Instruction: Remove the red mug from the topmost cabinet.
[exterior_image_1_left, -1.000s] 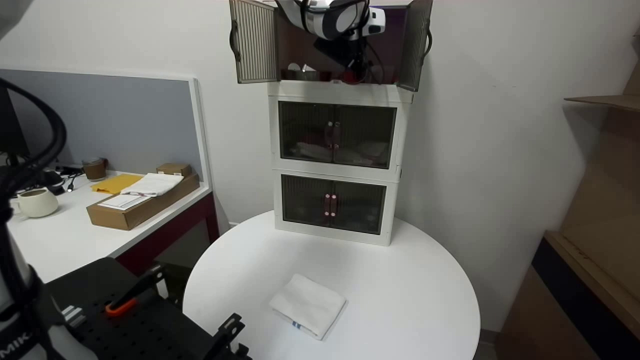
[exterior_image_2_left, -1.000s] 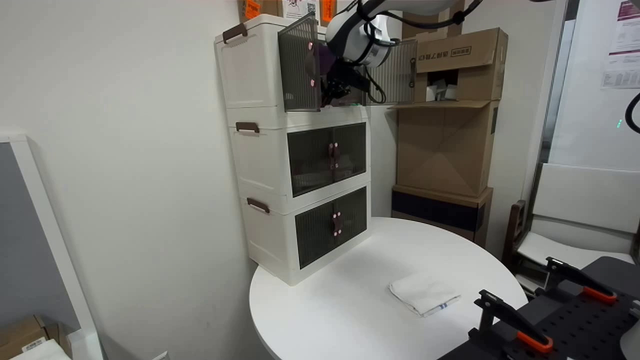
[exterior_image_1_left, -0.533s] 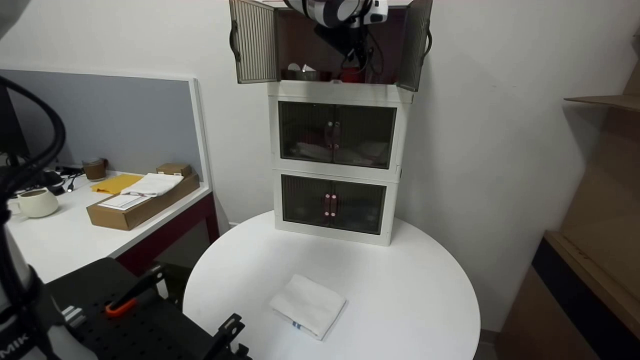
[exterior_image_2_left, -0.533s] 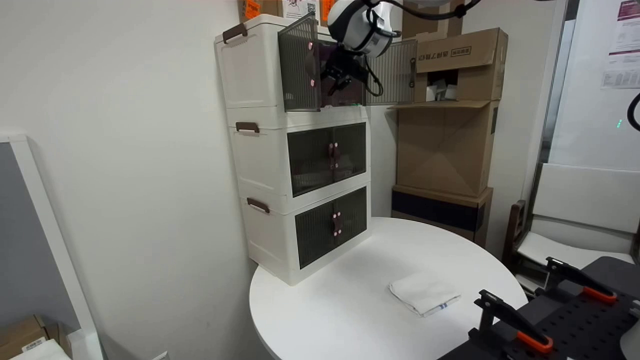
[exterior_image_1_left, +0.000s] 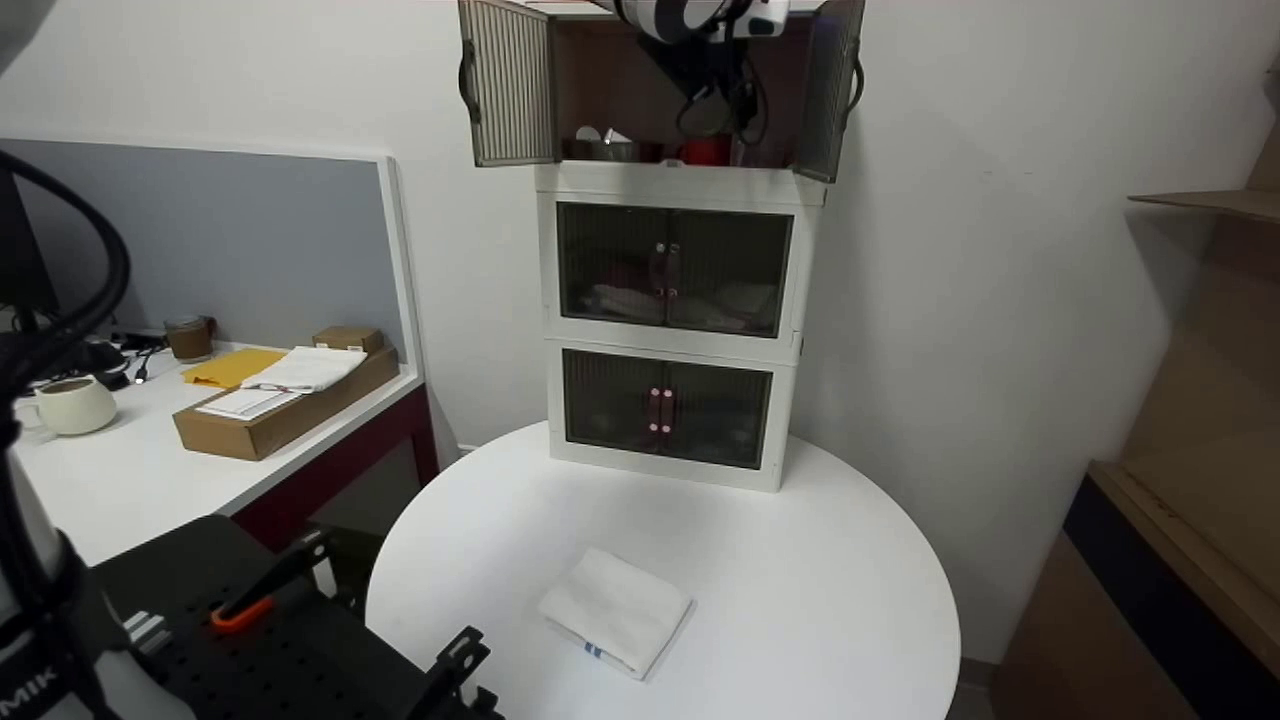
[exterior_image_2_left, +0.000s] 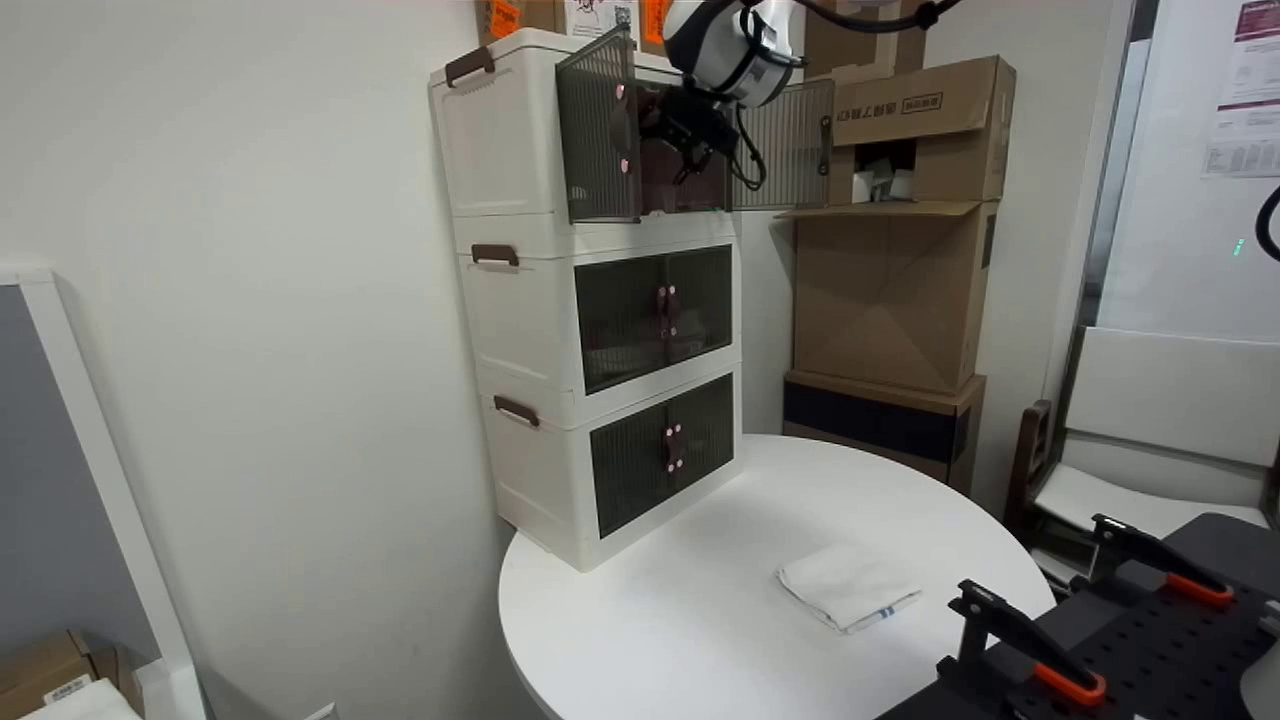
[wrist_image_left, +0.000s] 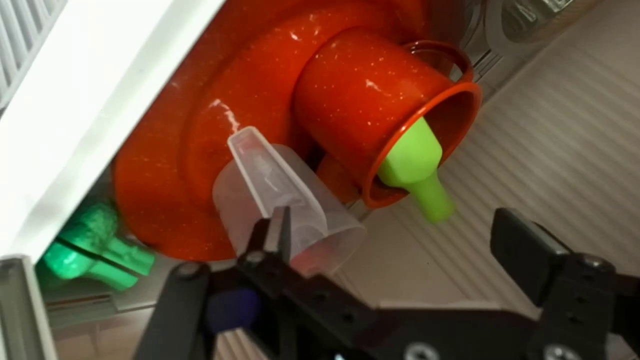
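Observation:
The red mug (wrist_image_left: 360, 95) sits inside the topmost cabinet (exterior_image_2_left: 505, 140), whose two grey-brown doors stand swung out. In the wrist view the speckled mug rests against a large red dish (wrist_image_left: 170, 200), and a lime-green piece (wrist_image_left: 412, 155) pokes out of its mouth. An exterior view shows the red mug (exterior_image_1_left: 707, 151) low at the cabinet's front. My gripper (wrist_image_left: 392, 222) is open, its fingers wide apart with nothing gripped. It hangs above the mug, apart from it, at the cabinet's opening in both exterior views.
A translucent plastic cup (wrist_image_left: 295, 210) lies beside the mug, close to one finger. Green pieces (wrist_image_left: 95, 245) are by the cabinet's white frame. The swung-out doors (exterior_image_1_left: 512, 85) flank the arm. A folded white cloth (exterior_image_1_left: 617, 612) lies on the round table (exterior_image_1_left: 800, 600) below.
My gripper has risen away from the red mug and its fingers have spread. The mug stays in the cabinet and now shows more fully below the gripper.

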